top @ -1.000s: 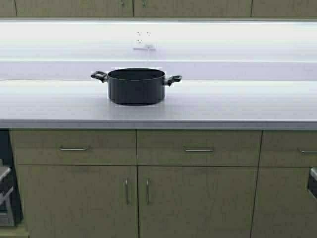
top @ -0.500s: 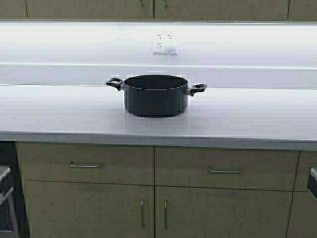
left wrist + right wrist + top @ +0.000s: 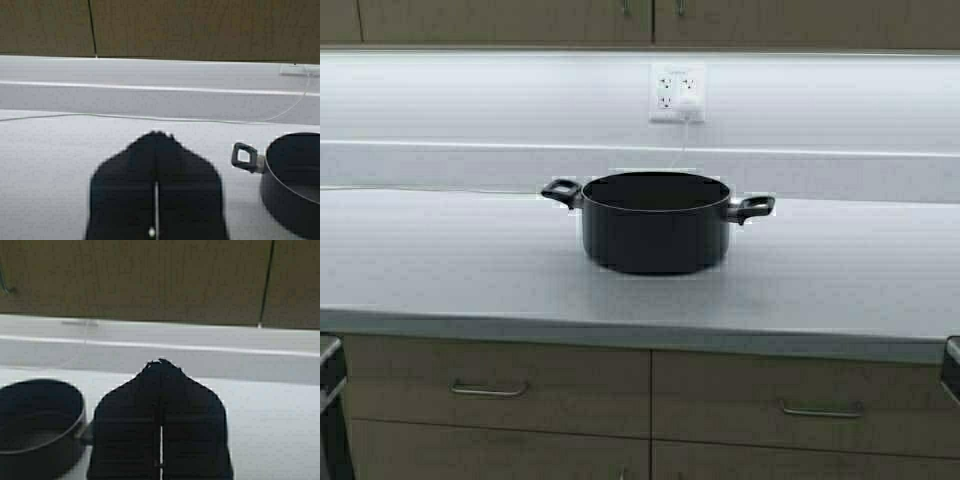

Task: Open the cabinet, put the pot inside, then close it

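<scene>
Wide, low black round metal pot (image 3: 655,222): matt, smooth wall, with a faint sheen along the rim. Pale grey countertop (image 3: 440,270) beneath the pot: smooth, matt laminate look. Tan-olive wood-grain cabinet fronts (image 3: 500,20) above the pot: flat, low-sheen surface; slim metal bar handles, brushed in appearance. White plastic wall socket (image 3: 677,93) behind the pot: glossy. Black left gripper (image 3: 156,185) and black right gripper (image 3: 160,422): dull, matt finish.

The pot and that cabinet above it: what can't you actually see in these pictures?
- The cabinet: high view's top edge cuts it; only the door bottoms and handle tips show.
- The pot: its inside bottom is hidden by its near wall.
- Left gripper and right gripper, both shut: absent from the high view.
</scene>
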